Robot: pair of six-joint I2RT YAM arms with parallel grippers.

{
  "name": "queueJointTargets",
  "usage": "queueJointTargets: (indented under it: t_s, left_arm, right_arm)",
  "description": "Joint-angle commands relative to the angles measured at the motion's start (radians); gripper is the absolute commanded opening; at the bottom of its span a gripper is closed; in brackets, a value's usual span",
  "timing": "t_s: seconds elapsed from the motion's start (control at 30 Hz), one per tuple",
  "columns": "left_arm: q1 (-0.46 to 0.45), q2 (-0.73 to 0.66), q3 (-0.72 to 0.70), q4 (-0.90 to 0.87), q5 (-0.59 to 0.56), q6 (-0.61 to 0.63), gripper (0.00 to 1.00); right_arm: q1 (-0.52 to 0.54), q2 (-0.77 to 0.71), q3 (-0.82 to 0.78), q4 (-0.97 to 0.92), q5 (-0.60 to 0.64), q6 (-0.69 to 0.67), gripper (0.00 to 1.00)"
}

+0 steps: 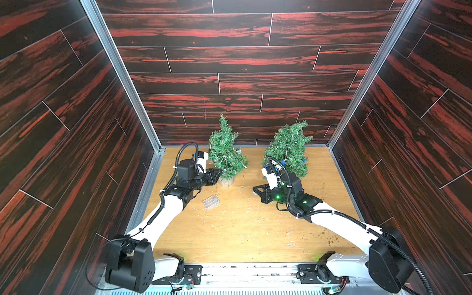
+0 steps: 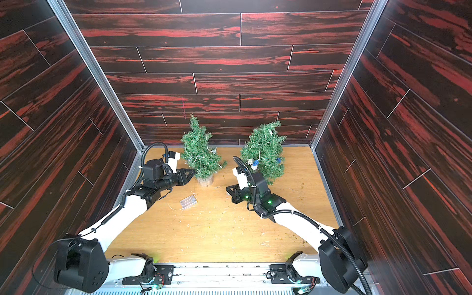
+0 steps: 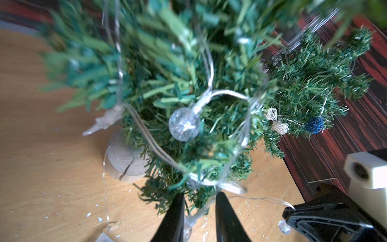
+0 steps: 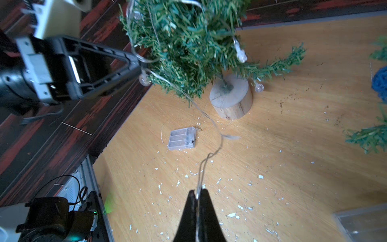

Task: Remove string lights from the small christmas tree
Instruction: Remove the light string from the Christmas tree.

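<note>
The right pincer (image 4: 198, 194) is clamped on the clear-ball light strand (image 4: 209, 155), battery box (image 4: 181, 138) ahead of it on the bench (image 4: 282, 167); left pincer (image 3: 200, 193) apart, strand passing between.

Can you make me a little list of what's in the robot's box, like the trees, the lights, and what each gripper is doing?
left tree: on a wood base
its lights: wire with a clear ball
right tree: carries a blue ball and white ones
battery box: lying on the table before the left tree
left gripper: at the left tree's low branches, jaws apart, wire between them
right gripper: shut on the wire from the left tree
</note>
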Motion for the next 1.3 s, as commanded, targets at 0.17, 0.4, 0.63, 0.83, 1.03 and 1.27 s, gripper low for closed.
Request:
queueJointTargets:
  t_s: [0.17, 0.4, 0.63, 0.83, 1.03, 1.27]
  left_arm:
    - [-0.008, -0.006, 0.026, 0.016, 0.025, -0.008, 0.19]
    - [-0.008, -0.013, 0.031, 0.004, 0.01, -0.002, 0.06]
    - [-0.008, -0.035, 0.076, -0.059, 0.026, -0.022, 0.0]
    - [-0.022, -0.089, 0.152, -0.186, 0.032, -0.027, 0.0]
    - [-0.081, -0.114, 0.266, -0.334, 0.032, 0.006, 0.0]
    - [-0.138, -0.106, 0.278, -0.332, 0.01, 0.006, 0.0]
  right_arm:
    - [0.005, 0.038, 0.049, 0.023, -0.029, 0.006, 0.05]
    - [0.008, 0.049, 0.07, 0.02, -0.04, 0.009, 0.05]
    - [0.008, 0.037, 0.092, 0.009, -0.054, 0.024, 0.07]
    - [0.002, 0.048, 0.185, -0.045, -0.055, 0.08, 0.08]
    - [-0.048, 0.099, 0.27, 0.087, -0.295, 0.257, 0.09]
    - [-0.085, 0.228, 0.314, 0.372, -0.513, 0.514, 0.13]
